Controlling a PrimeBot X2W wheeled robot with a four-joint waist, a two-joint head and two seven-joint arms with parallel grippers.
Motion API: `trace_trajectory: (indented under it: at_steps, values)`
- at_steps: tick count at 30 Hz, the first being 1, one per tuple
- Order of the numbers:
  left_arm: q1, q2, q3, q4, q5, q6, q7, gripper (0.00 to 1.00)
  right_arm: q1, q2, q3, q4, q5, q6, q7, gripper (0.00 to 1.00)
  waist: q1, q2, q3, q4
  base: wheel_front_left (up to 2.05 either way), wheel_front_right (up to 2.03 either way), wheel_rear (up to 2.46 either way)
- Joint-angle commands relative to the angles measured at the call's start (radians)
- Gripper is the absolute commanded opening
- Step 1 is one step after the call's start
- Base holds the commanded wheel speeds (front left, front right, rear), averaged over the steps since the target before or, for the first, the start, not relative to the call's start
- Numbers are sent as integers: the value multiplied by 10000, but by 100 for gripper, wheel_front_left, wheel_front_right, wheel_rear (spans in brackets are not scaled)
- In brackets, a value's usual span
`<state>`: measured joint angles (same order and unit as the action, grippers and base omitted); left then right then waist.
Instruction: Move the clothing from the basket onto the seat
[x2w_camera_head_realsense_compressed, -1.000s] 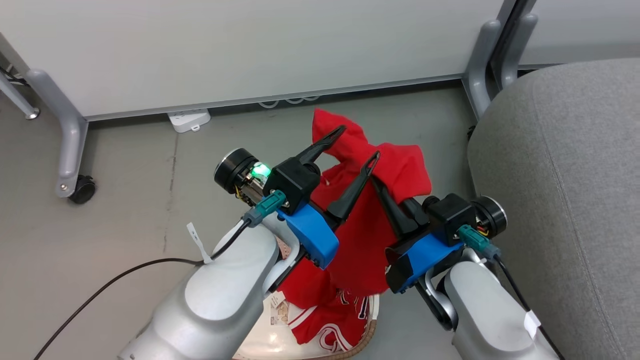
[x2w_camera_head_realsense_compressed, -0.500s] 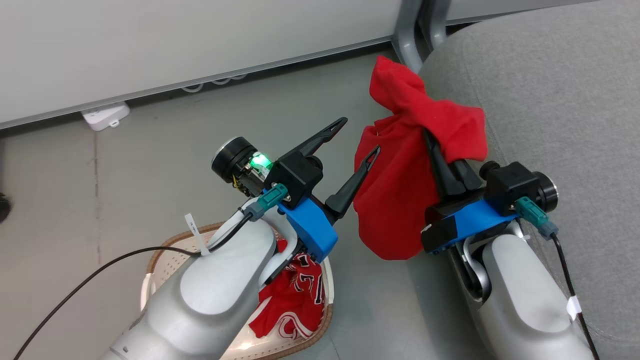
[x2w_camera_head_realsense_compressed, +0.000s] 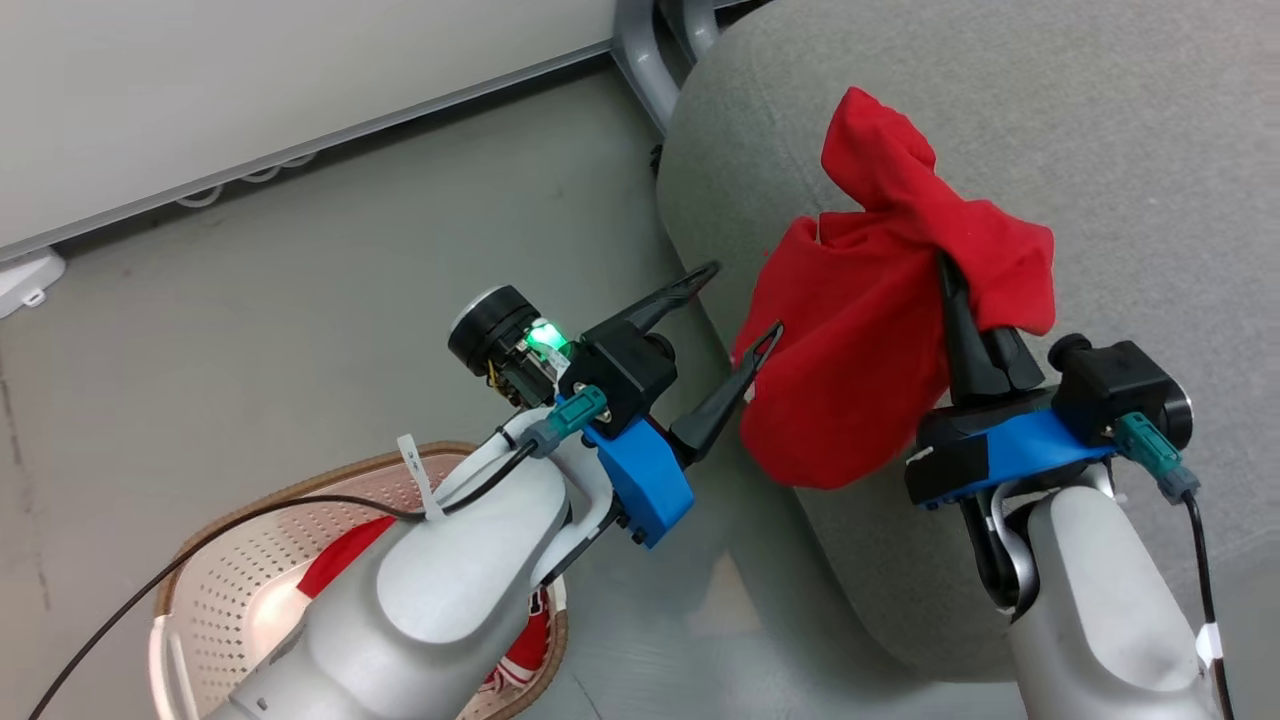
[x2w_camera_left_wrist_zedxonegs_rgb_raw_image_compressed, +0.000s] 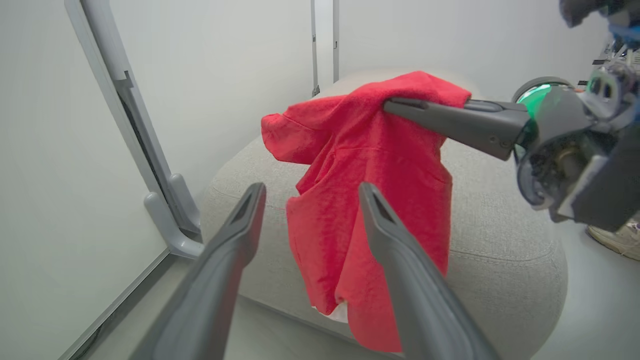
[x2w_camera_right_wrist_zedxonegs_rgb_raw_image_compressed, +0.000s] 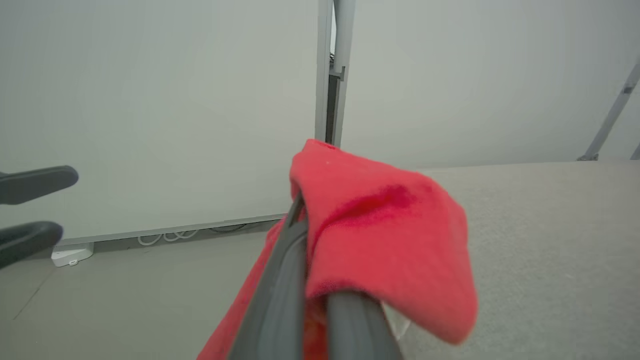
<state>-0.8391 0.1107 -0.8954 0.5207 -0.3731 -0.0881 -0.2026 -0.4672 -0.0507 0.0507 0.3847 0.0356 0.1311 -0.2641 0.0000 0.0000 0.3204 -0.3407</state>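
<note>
Moved over from the floor since the earlier frame, right gripper (x2w_camera_head_realsense_compressed: 945, 270) is pinching a red shirt (x2w_camera_head_realsense_compressed: 860, 380) high, dangling it above the seat (x2w_camera_head_realsense_compressed: 1100, 120) edge at frame right for dropping, while left gripper (x2w_camera_head_realsense_compressed: 743, 298) is idling spread and a jersey (x2w_camera_head_realsense_compressed: 515, 650) is waiting in the basket (x2w_camera_head_realsense_compressed: 300, 487) lower left.

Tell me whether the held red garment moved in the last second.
Yes: the red garment went rightward, from over the floor to over the seat.

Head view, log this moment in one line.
right gripper: jaws shut on red garment | red garment: hanging at seat edge | left gripper: jaws open, empty | basket: red clothing inside
</note>
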Motion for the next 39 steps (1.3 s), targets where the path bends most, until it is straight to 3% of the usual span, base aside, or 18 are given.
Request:
trace_trajectory:
  at_steps: [1,11,24,30,39]
  values:
    - [61,35,-65,-18,32,-38,46,100,143,7,-108,-72,28,-7,-7,0,0,0,76,-279,0,0,0]
    - [88,68,-320,-89,-26,-51,141,100,570,7,-385,-272,204,-7,-7,0,0,0,163,-930,0,0,0]
    - [-113,164,-352,-207,-100,23,103,100,-170,-8,-603,-838,26,-7,-9,0,0,0,496,-783,0,0,0]
    - [-377,393,-304,-451,-24,87,217,100,-1655,-665,-915,-1316,74,-7,-7,0,0,0,1231,-594,0,0,0]
    - [-1096,953,-189,-1079,192,193,620,100,-4406,-2409,-2616,-1932,575,-8,-7,0,0,0,3175,-297,0,0,0]
